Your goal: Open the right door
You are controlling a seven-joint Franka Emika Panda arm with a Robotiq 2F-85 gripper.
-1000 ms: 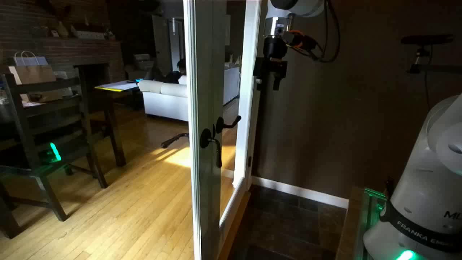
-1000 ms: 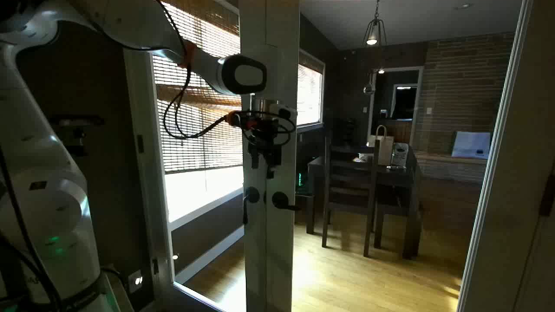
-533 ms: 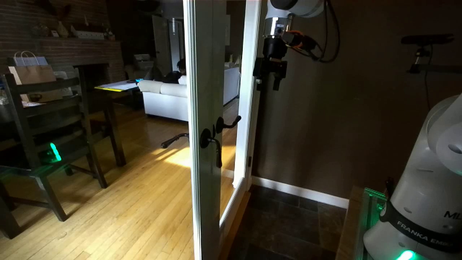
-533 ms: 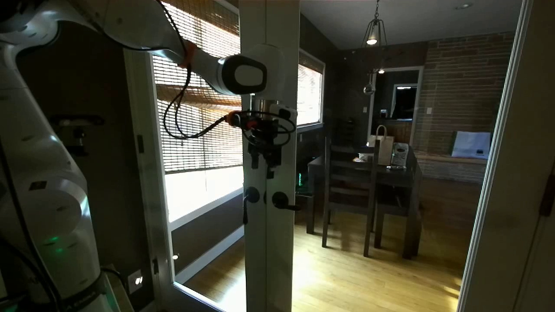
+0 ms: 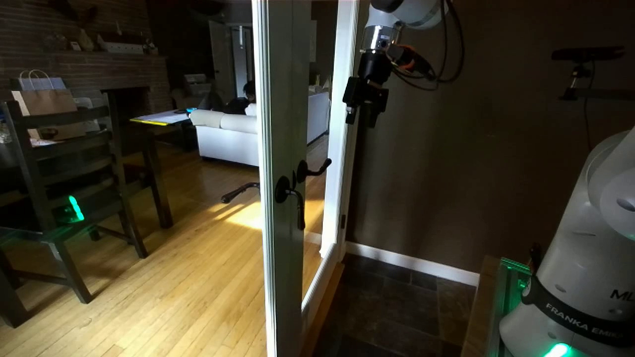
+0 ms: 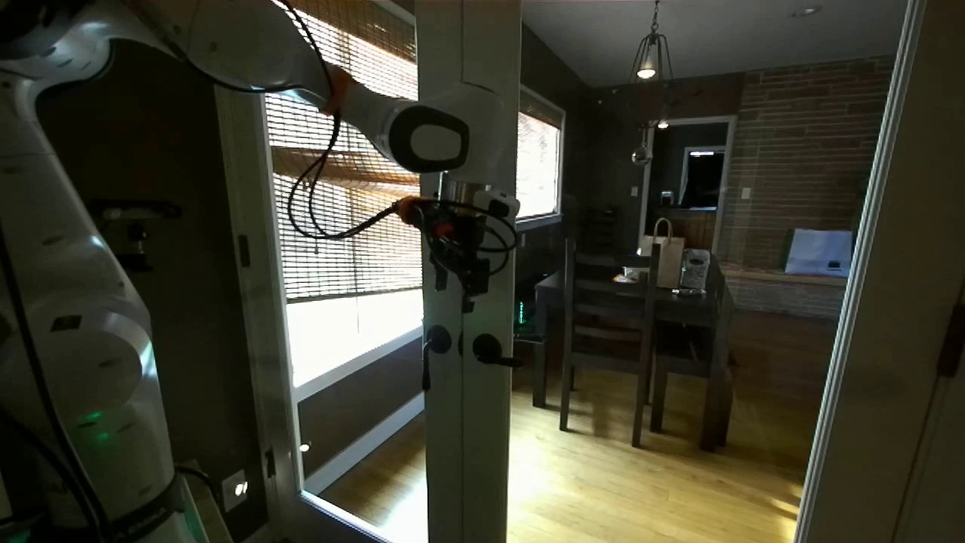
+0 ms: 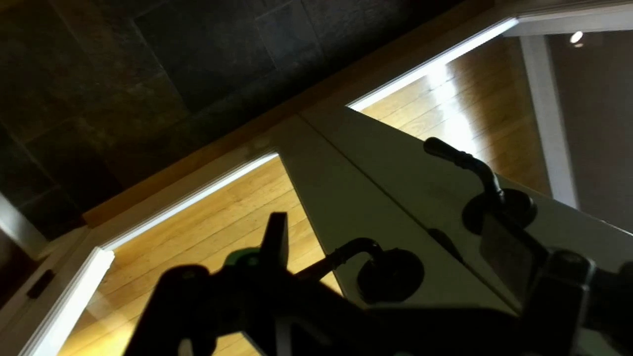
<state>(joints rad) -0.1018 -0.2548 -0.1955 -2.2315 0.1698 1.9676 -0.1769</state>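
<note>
The right door [image 6: 486, 437] is a tall white-framed glass leaf, standing edge to edge with the left leaf; it also shows in an exterior view [image 5: 300, 99] and the wrist view [image 7: 341, 212]. Its dark lever handle [image 6: 497, 353] points sideways over the glass, seen also in an exterior view [image 5: 315, 171] and the wrist view [image 7: 390, 274]. My gripper [image 6: 454, 290] is open and empty, pointing down above handle height in front of the meeting stiles; it also shows in an exterior view [image 5: 361, 119]. In the wrist view my spread fingers [image 7: 388, 232] frame that handle, apart from it; one finger covers its lever's end.
The left leaf [image 6: 443, 452] has its own dark handle [image 6: 437, 339] close beside, its lever hanging down. A low wooden sill [image 5: 322, 307] runs under the doors. Behind the glass stand a dark chair [image 6: 607, 339] and a table. A wall [image 5: 421, 198] borders the doors.
My gripper has tilted and shifted slightly toward the doors in the last half second. It stays open. The doors and handles have not moved.
</note>
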